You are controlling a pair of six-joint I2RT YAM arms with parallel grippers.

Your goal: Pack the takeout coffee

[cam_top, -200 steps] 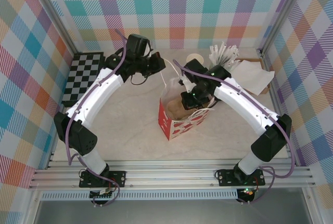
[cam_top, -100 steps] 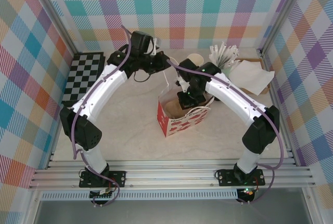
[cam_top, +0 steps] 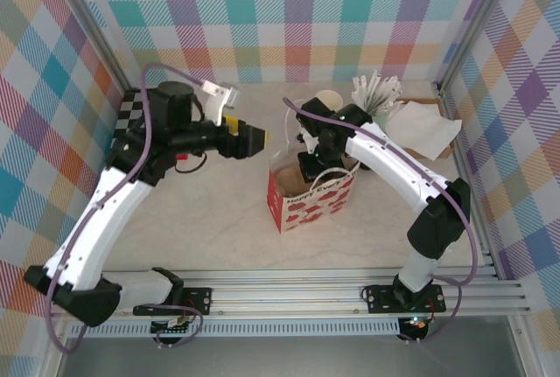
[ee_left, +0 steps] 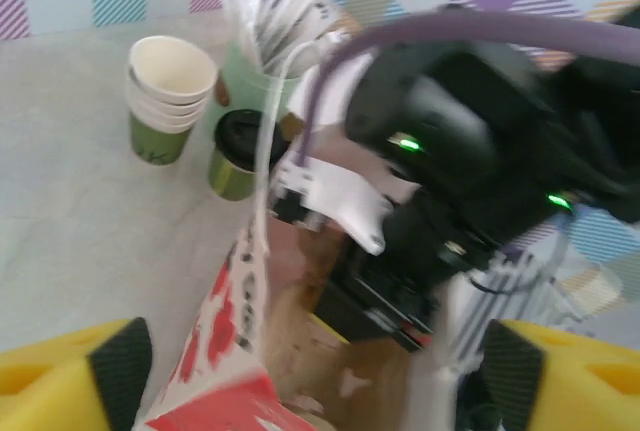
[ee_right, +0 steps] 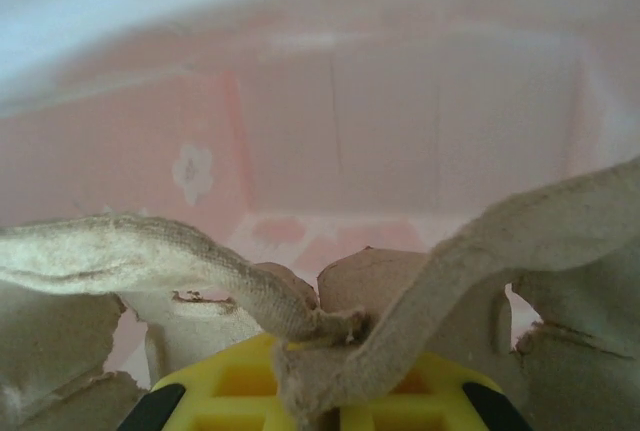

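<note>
Left wrist: one lidded coffee cup [ee_left: 237,154] stands on the desk [ee_left: 70,211], far of the bag [cam_top: 311,198]. My left end effector [ee_left: 315,366] hangs open; the right end effector [ee_right: 320,391] pinches the pulp carrier [ee_right: 400,281] inside. Withdrawing clamped could topple the bag.

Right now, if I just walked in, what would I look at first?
Probably the red-and-white paper bag in the middle of the table, with the right gripper reaching down into its open top. Next, the left gripper, bright yellow and open, hovering left of the bag. Behind the bag stands a dark green cup with a black lid, beside a stack of lidless cups.
</note>
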